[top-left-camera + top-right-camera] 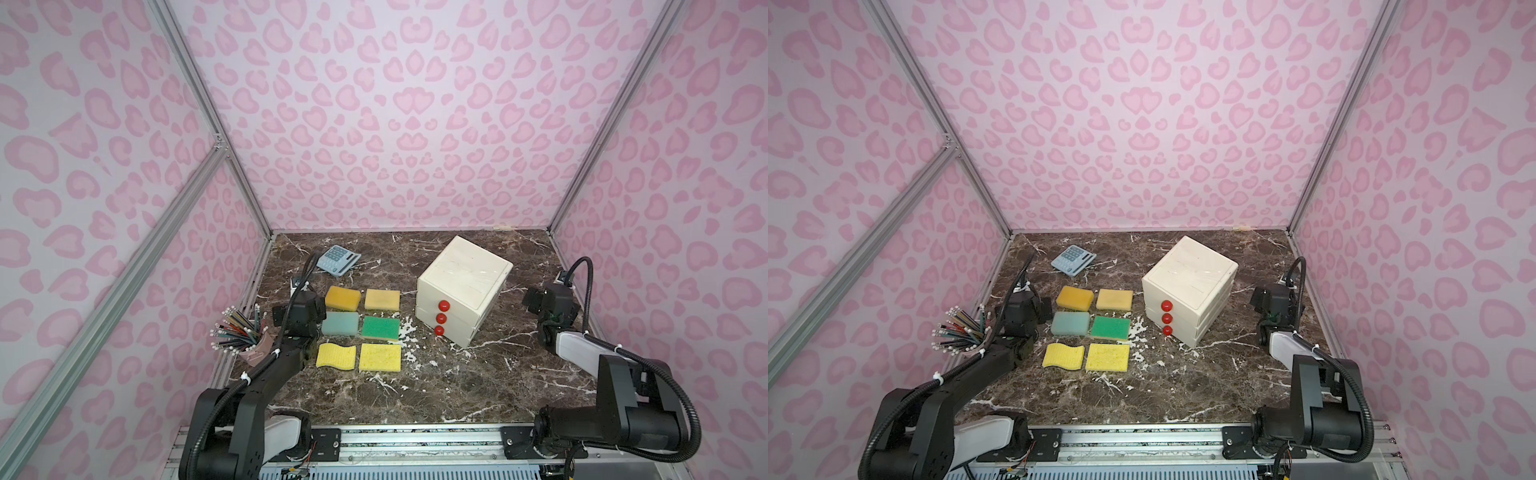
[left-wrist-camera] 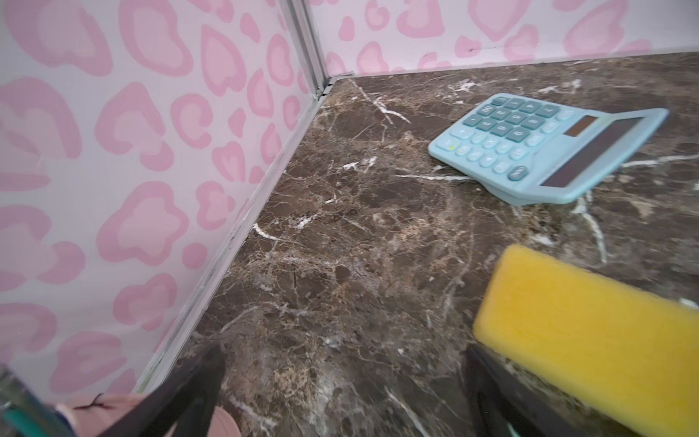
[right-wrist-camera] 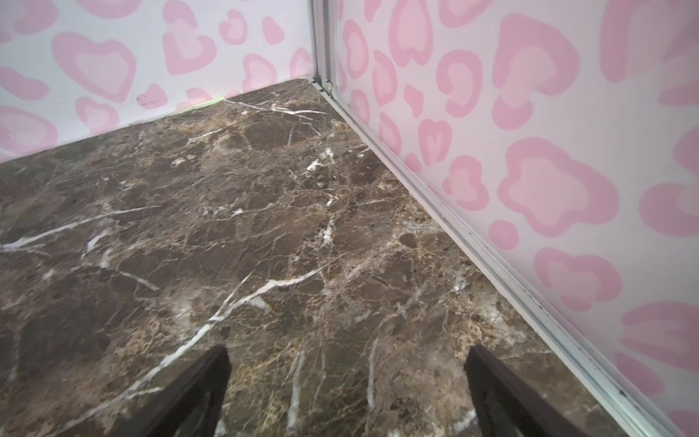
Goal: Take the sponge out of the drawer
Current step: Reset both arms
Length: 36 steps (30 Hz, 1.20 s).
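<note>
The cream drawer unit (image 1: 463,286) (image 1: 1187,286) stands at the back right, with three drawers and red knobs (image 1: 444,306). All the drawers look shut, so nothing inside them shows. Several sponges lie in a grid left of it: orange (image 1: 342,298) (image 2: 590,333), pale yellow (image 1: 382,299), teal (image 1: 340,323), green (image 1: 380,328), wavy yellow (image 1: 336,355) and flat yellow (image 1: 380,357). Which sponge belongs to the drawer I cannot tell. My left gripper (image 1: 298,307) (image 2: 344,378) hovers open just left of the grid. My right gripper (image 1: 548,303) (image 3: 346,378) is open over bare marble, right of the unit.
A blue calculator (image 1: 337,260) (image 2: 544,147) lies at the back left. A pink cup of pencils (image 1: 249,332) stands by the left wall, close to my left arm. Pink-patterned walls close in the left, back and right sides. White crumbs (image 1: 409,332) dot the marble tabletop.
</note>
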### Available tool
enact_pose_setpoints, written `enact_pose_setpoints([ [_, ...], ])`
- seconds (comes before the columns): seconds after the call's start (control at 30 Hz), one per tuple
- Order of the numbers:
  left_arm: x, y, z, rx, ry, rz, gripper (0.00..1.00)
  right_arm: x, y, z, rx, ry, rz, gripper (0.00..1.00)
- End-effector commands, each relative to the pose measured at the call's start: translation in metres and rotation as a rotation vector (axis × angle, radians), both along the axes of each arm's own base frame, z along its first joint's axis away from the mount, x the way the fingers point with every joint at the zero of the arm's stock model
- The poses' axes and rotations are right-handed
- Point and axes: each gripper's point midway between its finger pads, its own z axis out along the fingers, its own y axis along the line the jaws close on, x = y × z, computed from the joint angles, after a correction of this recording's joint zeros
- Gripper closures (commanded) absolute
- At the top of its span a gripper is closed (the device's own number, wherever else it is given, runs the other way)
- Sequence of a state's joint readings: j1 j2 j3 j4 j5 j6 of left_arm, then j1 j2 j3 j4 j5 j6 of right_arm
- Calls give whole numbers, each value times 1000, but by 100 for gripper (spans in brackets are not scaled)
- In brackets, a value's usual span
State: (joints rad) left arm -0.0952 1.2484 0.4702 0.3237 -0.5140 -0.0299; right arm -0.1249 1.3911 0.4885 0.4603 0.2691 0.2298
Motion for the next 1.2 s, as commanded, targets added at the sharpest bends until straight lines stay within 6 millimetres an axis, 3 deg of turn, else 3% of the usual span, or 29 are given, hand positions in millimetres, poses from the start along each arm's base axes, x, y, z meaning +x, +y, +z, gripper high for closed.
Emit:
enact_pose_setpoints([
  [0.0, 21, 0, 12, -99, -136, -18, 0, 12, 7, 18, 36, -167, 48, 1],
  [0.27, 42, -8, -19, -247, -120, -136, 0, 6, 13, 25, 11, -277, 83, 1],
  [0.37, 45, -19, -19, -258, -119, -211, 0, 7, 19, 26, 26, -314, 117, 1],
  [0.63, 52, -68, -35, -233, -94, -492, 2, 4, 65, 36, -127, -352, 279, 1],
  [0.7, 51, -70, -35, -231, -89, -495, 2, 11, 79, 31, -177, -318, 316, 1],
  [0.8, 52, -69, -34, -230, -99, -491, 2, 5, 74, 27, -164, -328, 288, 1],
  [0.87, 51, -69, -35, -230, -95, -488, 2, -4, 77, 35, -194, -401, 296, 1],
  [1.17, 51, -69, -35, -213, -93, -479, 2, 4, 72, 27, -152, -344, 296, 1],
])
